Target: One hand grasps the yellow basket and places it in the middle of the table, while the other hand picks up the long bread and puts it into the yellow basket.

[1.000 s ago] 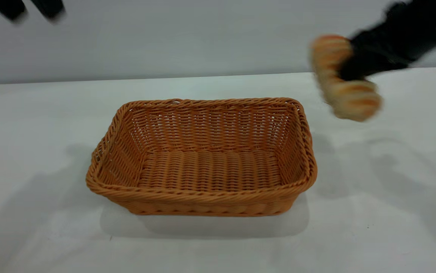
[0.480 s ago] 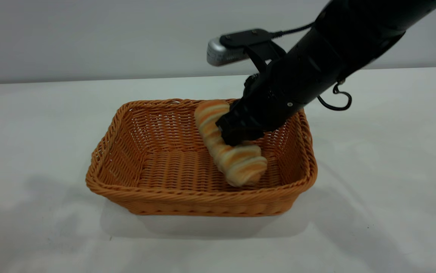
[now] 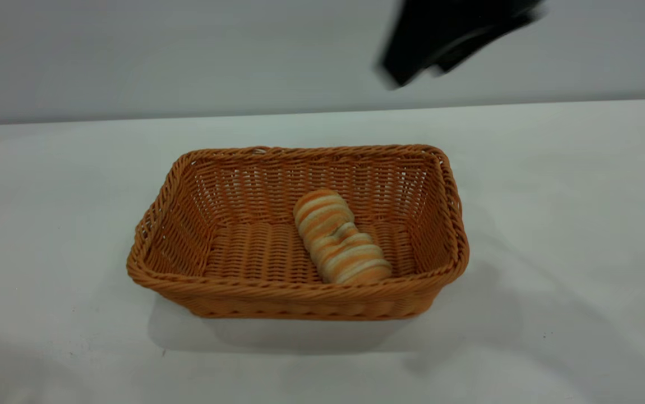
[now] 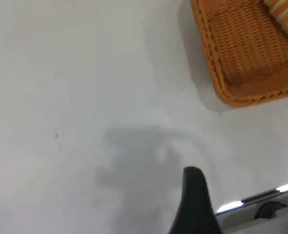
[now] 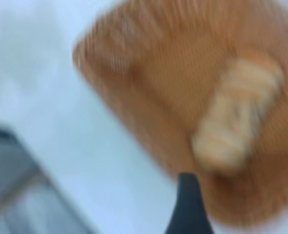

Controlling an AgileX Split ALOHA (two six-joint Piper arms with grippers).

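Table (image 3: 580,235): white, bare along the near edge, a few dark specks on it.

Basket (image 3: 300,289) sits on the table about mid-width, long side facing the camera, flat on its base. Near rim is a thick braid, side walls slope outward, and the far wall shows gaps in the weave.

Bread (image 3: 336,238) lies inside the basket on its floor, right of the basket's centre. It runs diagonally: near end close to the near wall, far end pointing back and slightly left toward the far wall. It touches nothing but the basket. The stripes run crosswise.

Right gripper (image 3: 412,70) is up in the air above and behind the basket's far right corner, well apart from both bread and basket. It is motion-smeared, holds nothing, and I cannot tell whether the fingers are apart or together. Right wrist view looks down at the basket (image 5: 148,87) with the bread (image 5: 236,119) in it, one dark fingertip (image 5: 188,207) in shot, everything blurred.

Left arm is out of the exterior view. Left wrist view shows one black fingertip (image 4: 196,200) over bare table (image 4: 75,97), with a corner of the basket (image 4: 231,73) well apart from it and a sliver of the bread (image 4: 286,12) at the picture's edge. Only the one finger shows, so I cannot tell the left gripper's state either.
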